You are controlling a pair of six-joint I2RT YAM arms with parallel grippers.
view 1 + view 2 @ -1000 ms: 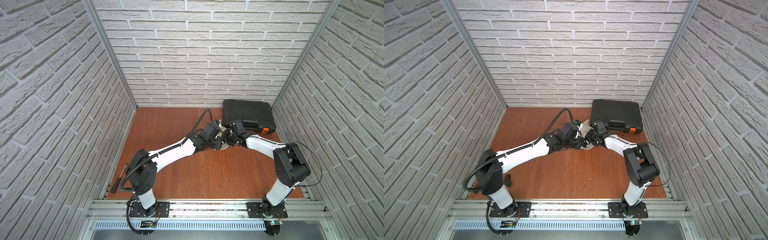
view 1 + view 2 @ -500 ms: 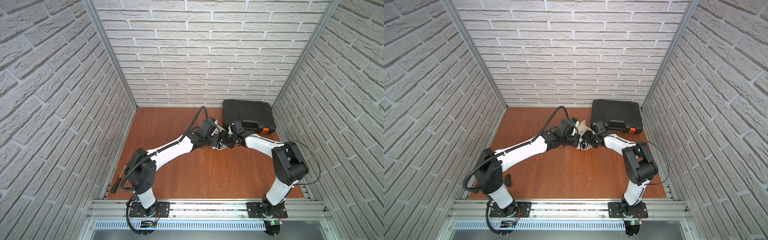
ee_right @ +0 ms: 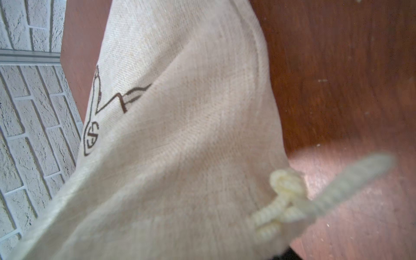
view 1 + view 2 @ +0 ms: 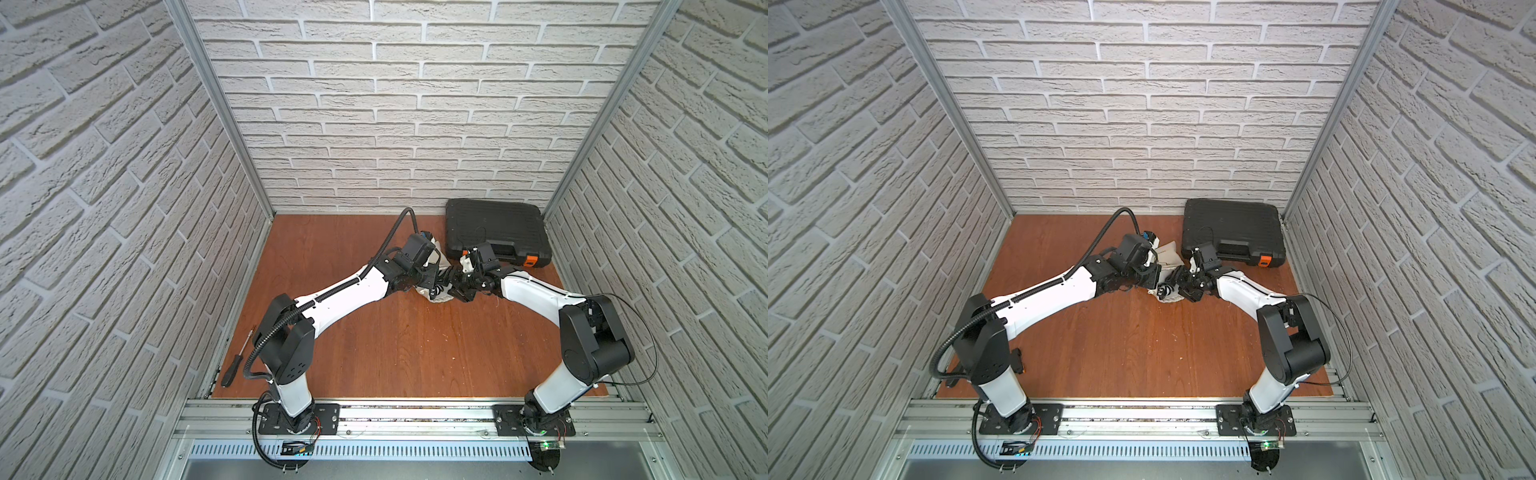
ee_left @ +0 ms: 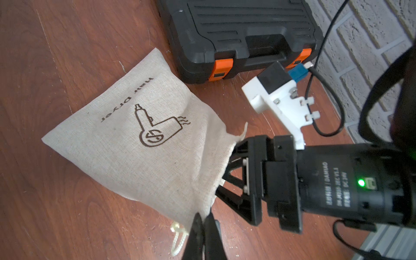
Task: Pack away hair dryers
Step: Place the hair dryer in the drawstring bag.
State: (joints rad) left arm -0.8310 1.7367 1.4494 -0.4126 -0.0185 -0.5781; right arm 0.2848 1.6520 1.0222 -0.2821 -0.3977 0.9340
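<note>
A beige drawstring bag [image 5: 139, 144] printed "Hair Dryer" lies on the wooden floor beside the case and also shows in a top view [image 4: 1167, 253]. My left gripper [image 5: 204, 217] is shut on the bag's rim near the cream drawstring [image 5: 177, 236]. My right gripper [image 5: 226, 170] faces it at the bag's mouth. Its jaws stand apart and their tips are behind the cloth. The right wrist view is filled by the bag [image 3: 180, 135] and the drawstring knot [image 3: 288, 198]. The hair dryer is hidden. The bag sits between the grippers.
A shut black tool case [image 4: 494, 232] with orange latches [image 5: 221, 67] stands at the back right, close to the bag. A black screwdriver [image 4: 235, 365] lies by the left wall. Brick walls close three sides. A metal rail [image 4: 415, 415] runs along the front.
The left wrist has shifted slightly toward the back and left, and the right wrist slightly toward the front, with the bag between them. The left gripper stays shut on the rim.
</note>
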